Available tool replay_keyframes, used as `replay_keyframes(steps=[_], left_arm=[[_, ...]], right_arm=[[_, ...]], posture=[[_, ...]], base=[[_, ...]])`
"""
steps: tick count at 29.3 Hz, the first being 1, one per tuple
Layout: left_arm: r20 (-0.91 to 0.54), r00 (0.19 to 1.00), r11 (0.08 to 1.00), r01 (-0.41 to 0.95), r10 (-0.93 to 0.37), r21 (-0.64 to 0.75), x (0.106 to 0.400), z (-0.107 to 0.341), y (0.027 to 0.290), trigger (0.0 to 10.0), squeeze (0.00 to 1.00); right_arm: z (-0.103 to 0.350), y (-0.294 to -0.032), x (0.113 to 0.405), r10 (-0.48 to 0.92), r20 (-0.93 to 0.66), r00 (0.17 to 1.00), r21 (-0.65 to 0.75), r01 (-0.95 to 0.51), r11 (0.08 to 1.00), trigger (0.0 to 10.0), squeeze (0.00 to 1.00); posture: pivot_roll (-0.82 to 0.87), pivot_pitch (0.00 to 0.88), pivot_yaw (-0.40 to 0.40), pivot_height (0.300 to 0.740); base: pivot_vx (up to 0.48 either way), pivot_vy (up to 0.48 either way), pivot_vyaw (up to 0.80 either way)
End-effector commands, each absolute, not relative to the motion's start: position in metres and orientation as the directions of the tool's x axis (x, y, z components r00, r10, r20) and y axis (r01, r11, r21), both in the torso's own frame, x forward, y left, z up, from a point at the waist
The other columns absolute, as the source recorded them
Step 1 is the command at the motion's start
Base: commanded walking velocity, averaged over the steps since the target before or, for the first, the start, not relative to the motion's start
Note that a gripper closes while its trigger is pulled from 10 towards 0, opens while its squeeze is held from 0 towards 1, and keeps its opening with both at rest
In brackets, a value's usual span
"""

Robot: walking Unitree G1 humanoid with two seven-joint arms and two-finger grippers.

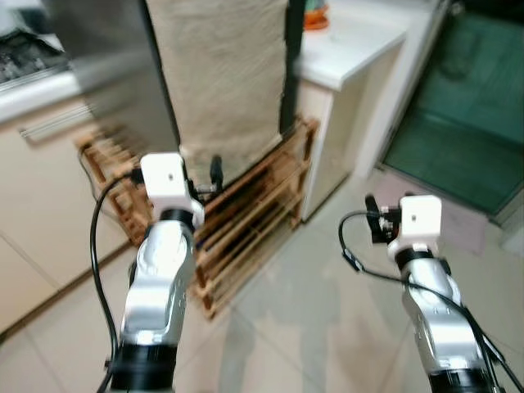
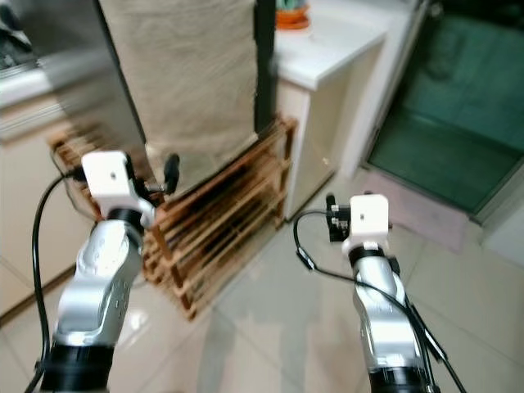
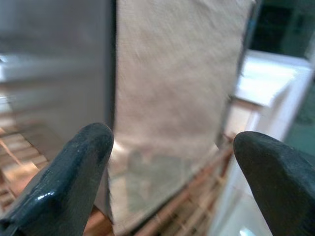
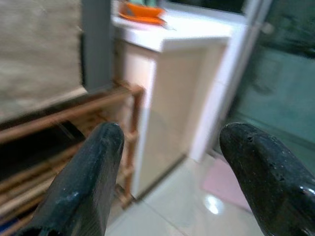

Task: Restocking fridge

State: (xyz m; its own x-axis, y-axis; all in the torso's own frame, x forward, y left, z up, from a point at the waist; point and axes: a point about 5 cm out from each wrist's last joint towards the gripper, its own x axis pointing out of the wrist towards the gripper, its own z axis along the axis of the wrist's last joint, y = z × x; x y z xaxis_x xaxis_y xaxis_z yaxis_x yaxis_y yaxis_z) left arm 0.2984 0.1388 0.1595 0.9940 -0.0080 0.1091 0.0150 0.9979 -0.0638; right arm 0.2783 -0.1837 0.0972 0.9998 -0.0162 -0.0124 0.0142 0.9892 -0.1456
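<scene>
Pale glossy floor tiles (image 1: 327,311) run under me toward a dark green glass door (image 1: 467,123) on the right; the head views are slightly blurred. Ahead I see a tall grey fridge (image 1: 115,74) with a beige cloth (image 1: 221,74) hanging down its front. A low wooden slatted rack (image 1: 246,213) stands on the floor at the foot of the fridge, reaching across to a white counter cabinet (image 1: 344,65) beside it. An orange dish (image 4: 140,11) sits on that counter top, far back. My left gripper (image 3: 172,172) is raised in front of the cloth and rack, fingers spread wide with nothing between them; through the gap I see the cloth's lower edge and the rack slats. My right gripper (image 4: 170,172) is held up over the tiles, near the cabinet's side, fingers likewise wide apart and empty, pointing toward the cabinet corner and rack end. A pinkish mat (image 1: 475,221) lies by the door. I can see no restock items.
</scene>
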Motion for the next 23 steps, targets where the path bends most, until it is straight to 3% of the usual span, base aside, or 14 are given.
replay_keyframes(steps=[1,9,16,21,23], left_arm=[[0.102,0.995,0.999,-0.012,0.016,-0.035,0.299,0.158,0.146,10.0,0.0],[0.121,0.99,0.996,-0.058,0.066,-0.064,0.304,0.163,0.153,10.0,0.0],[0.142,0.988,0.994,-0.051,0.065,-0.095,0.304,0.166,0.153,10.0,0.0],[0.17,0.984,0.994,-0.041,0.058,-0.102,0.303,0.169,0.15,10.0,0.0],[0.16,0.986,0.995,-0.036,0.051,-0.098,0.304,0.168,0.149,10.0,0.0]], right_arm=[[0.101,-0.176,0.28,-0.001,-0.001,1.0,-0.143,0.001,0.99,10.0,0.0],[0.099,-0.176,0.273,0.018,0.009,1.0,-0.136,-0.017,0.991,10.0,0.0],[0.1,-0.175,0.275,0.019,0.008,1.0,-0.147,-0.018,0.989,10.0,0.0],[0.099,-0.178,0.276,0.003,-0.001,1.0,-0.139,-0.003,0.99,10.0,0.0],[0.098,-0.178,0.276,0.005,-0.003,1.0,-0.139,-0.005,0.99,10.0,0.0]], posture=[[-0.03,0.0,-0.019,0.74],[-0.04,0.0,-0.018,0.74],[-0.04,0.0,-0.017,0.74],[-0.04,0.0,-0.02,0.74],[-0.04,0.0,-0.02,0.74]], base=[[0.442,0.0,0.0],[0.0,0.0,0.0],[0.467,0.0,0.66],[0.48,0.0,0.0],[0.0,0.0,0.0]])
